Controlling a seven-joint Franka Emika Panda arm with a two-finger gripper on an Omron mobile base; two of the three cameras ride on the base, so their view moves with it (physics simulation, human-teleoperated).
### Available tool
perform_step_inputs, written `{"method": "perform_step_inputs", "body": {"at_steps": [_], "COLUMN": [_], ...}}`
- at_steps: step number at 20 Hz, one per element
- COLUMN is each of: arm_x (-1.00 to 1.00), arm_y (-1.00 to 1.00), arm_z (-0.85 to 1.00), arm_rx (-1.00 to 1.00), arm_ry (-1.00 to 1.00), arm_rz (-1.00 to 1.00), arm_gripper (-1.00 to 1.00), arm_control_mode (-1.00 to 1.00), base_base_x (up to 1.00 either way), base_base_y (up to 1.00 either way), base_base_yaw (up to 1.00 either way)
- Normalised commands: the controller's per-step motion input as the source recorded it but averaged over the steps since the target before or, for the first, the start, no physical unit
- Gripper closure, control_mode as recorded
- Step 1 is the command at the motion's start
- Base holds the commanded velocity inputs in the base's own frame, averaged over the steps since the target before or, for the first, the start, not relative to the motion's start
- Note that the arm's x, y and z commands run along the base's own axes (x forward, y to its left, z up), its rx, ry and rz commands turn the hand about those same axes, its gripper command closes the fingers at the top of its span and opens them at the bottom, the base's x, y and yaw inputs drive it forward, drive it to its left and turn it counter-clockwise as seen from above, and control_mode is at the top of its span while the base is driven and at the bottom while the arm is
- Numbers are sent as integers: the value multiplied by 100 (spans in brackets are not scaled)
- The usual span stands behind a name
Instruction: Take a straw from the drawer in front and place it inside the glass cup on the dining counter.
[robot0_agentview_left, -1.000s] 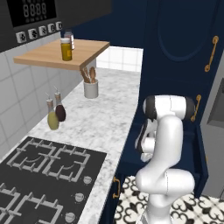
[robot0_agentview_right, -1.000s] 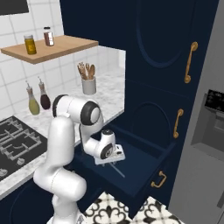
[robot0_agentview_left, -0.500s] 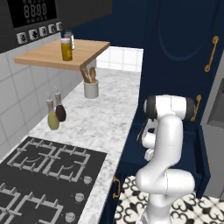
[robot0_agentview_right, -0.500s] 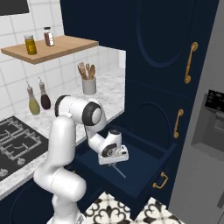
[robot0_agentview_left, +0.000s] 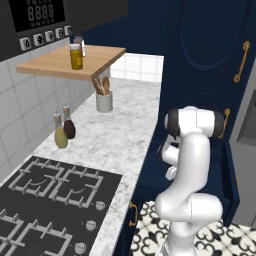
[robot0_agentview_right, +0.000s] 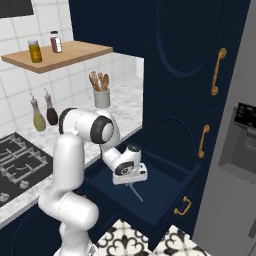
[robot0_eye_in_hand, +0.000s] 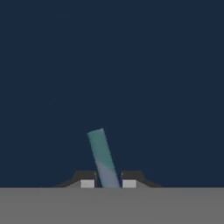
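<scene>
A: Where is the gripper (robot0_agentview_right: 131, 181)?

B: Low inside the open drawer (robot0_agentview_right: 170, 192), reaching down from the arm. In the right base view it hangs over the drawer's navy floor, nearer the back left corner than the front edge with the brass handle (robot0_agentview_right: 183, 206).

A: How do the jaws stand?

B: Narrow, pinched on the straw (robot0_eye_in_hand: 103, 158). In the hand view the pale teal straw rises between the two dark fingertips (robot0_eye_in_hand: 87, 180) and leans a little to the upper left of that view.

A: Can the straw be seen from the base?

B: Yes, in the right base view a thin pale line (robot0_agentview_right: 135, 192) slants down from the gripper toward the drawer's front. Whether its lower end touches the drawer floor I cannot tell.

A: What else is around?

B: The marble worktop (robot0_agentview_left: 120, 142) runs along the left, with the black gas hob (robot0_agentview_left: 45, 200) at its near end. A white utensil pot (robot0_agentview_left: 104, 102) stands near its far edge, and two small bottles (robot0_agentview_left: 65, 131) stand by the tiled wall. Above them a wooden shelf (robot0_agentview_left: 60, 63) carries two jars (robot0_agentview_left: 76, 55). Tall navy cabinet doors (robot0_agentview_right: 190, 60) with brass handles rise behind the drawer.
</scene>
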Motion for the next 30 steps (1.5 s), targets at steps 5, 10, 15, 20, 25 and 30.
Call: {"method": "perform_step_inputs", "body": {"at_steps": [5, 10, 15, 20, 25, 30], "arm_x": [-14, 0, 0, -4, -29, -13], "arm_y": [0, 0, 2, 0, 5, 22], "arm_z": [100, 100, 100, 100, 100, 100], "arm_rx": [3, 0, 0, 0, -2, -2], "arm_ry": [-18, -2, 0, 0, -1, 0], "arm_rz": [0, 0, 0, -1, -3, -7], "arm_gripper": [100, 100, 100, 100, 100, 100], "arm_control_mode": [-100, -100, -100, -100, -100, -100], "base_base_x": [0, 0, 0, 0, 0, 0], "base_base_y": [0, 0, 0, 0, 0, 0], "base_base_yaw": [0, 0, 0, 0, 0, 0]}}
